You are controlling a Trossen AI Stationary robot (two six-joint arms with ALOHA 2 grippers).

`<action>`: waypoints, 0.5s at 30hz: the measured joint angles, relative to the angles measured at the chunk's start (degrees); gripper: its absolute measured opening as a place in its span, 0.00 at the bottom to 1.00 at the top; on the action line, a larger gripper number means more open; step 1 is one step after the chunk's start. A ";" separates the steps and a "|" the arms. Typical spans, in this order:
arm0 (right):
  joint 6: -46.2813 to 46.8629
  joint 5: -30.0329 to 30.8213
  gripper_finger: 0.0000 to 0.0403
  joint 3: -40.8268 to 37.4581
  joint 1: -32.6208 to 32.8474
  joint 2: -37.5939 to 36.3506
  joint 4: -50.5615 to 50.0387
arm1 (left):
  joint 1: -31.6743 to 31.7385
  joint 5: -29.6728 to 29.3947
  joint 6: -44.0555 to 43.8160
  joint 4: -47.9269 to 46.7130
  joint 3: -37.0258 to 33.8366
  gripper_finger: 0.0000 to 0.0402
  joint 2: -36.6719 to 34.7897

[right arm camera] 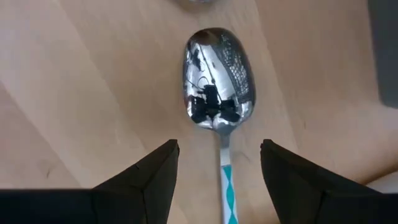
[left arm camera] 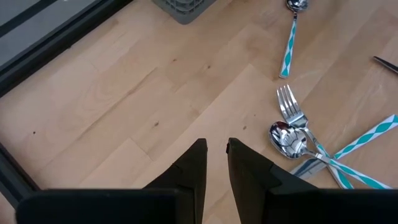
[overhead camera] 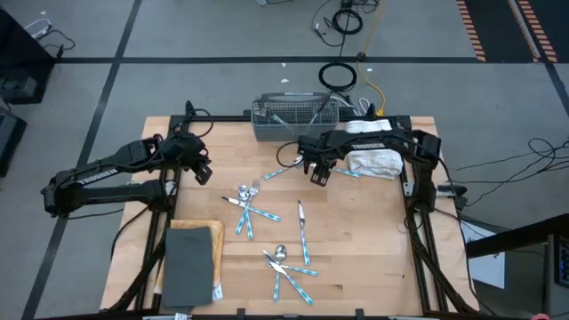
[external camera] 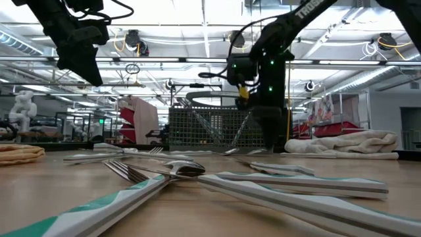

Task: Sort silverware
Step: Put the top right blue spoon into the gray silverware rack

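One spoon lay between the spread fingers of the right gripper, poised low over the table near the mesh basket.

A clean pick looked to call for a straight descent and a close across the narrow handle just behind the bowl. The left gripper, fingers nearly together and empty, waited above bare wood beside a crossed fork and spoon. Most silverware lay scattered mid-table; the basket's contents and the spoon's handle end could not be made out.

Bright overhead light glares off the spoon; low view's foreground blurred
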 joint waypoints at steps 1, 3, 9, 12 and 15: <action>0.13 0.00 0.53 0.02 -0.04 0.54 0.08 | 0.00 0.01 0.00 0.02 0.00 0.17 0.00; 1.02 0.05 0.51 0.02 -0.28 2.31 -0.08 | 0.00 -0.01 0.00 0.00 0.00 0.17 0.00; 5.33 -0.84 0.24 0.46 -0.20 6.00 -2.68 | 0.00 0.00 0.00 -0.07 0.00 0.17 -0.01; 8.47 -0.88 0.05 0.48 -0.06 6.24 -3.25 | 0.00 -0.11 0.02 -0.07 0.00 0.17 -0.01; 10.75 -0.25 0.02 0.23 0.52 4.80 -3.46 | 0.00 -0.40 0.04 -0.09 0.00 0.17 -0.02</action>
